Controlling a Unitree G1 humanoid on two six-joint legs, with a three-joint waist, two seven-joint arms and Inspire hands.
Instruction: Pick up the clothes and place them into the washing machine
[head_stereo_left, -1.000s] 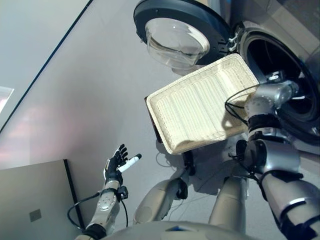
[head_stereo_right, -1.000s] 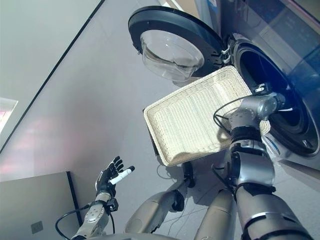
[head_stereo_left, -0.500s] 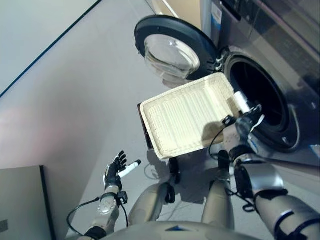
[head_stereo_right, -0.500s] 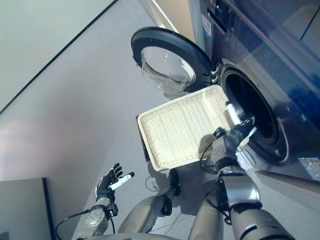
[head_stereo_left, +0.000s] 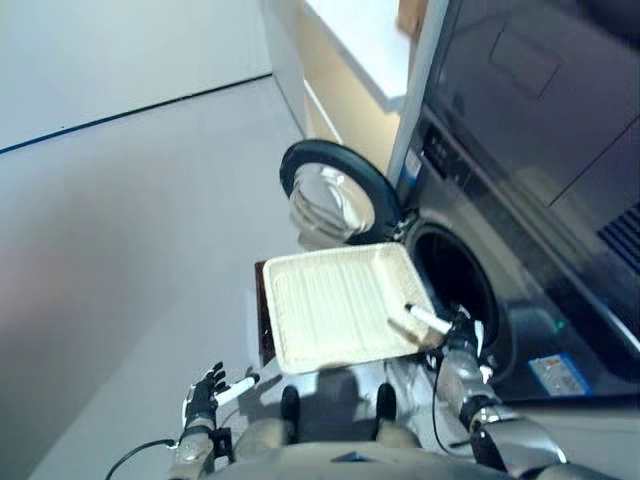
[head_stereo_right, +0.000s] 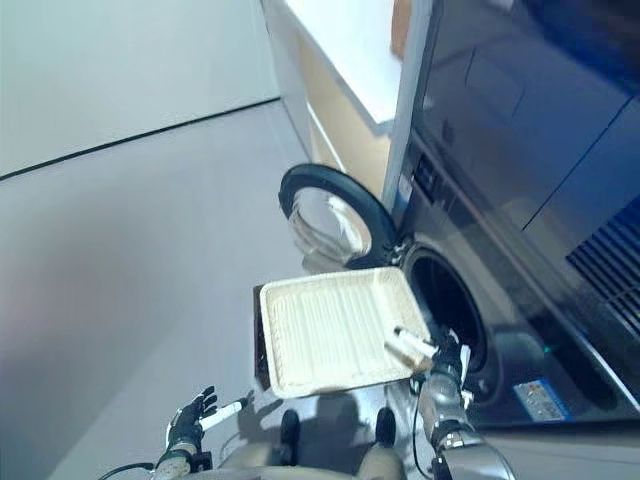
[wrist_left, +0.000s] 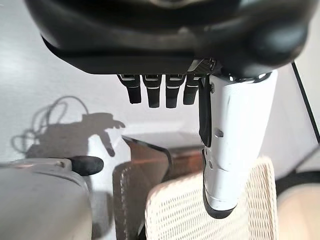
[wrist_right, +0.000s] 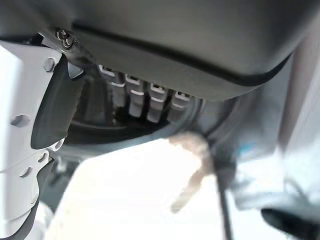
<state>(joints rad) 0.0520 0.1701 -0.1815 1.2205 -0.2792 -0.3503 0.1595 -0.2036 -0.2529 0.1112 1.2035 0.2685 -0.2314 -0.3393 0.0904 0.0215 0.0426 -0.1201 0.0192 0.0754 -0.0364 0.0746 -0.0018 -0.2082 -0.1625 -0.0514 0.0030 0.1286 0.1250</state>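
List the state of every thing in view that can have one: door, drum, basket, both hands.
Round black-rimmed washing machine door: swung fully open.
Dark drum opening: uncovered; contents not visible.
White woven rectangular basket: empty, in front of the opening.
Left hand: open, holding nothing, held well above the floor.
Right hand: open, at the basket's drum-side edge.

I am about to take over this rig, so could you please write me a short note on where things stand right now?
Left robot hand: open, idle, low at the robot's left side, holding nothing.
Right robot hand: open, empty, at the basket's right edge beside the washing machine's drum opening.
The white wicker basket sits in front of the machine and looks empty. The door stands open.
No clothes show in any view; I cannot see into the drum, so check whether the load is already in there.
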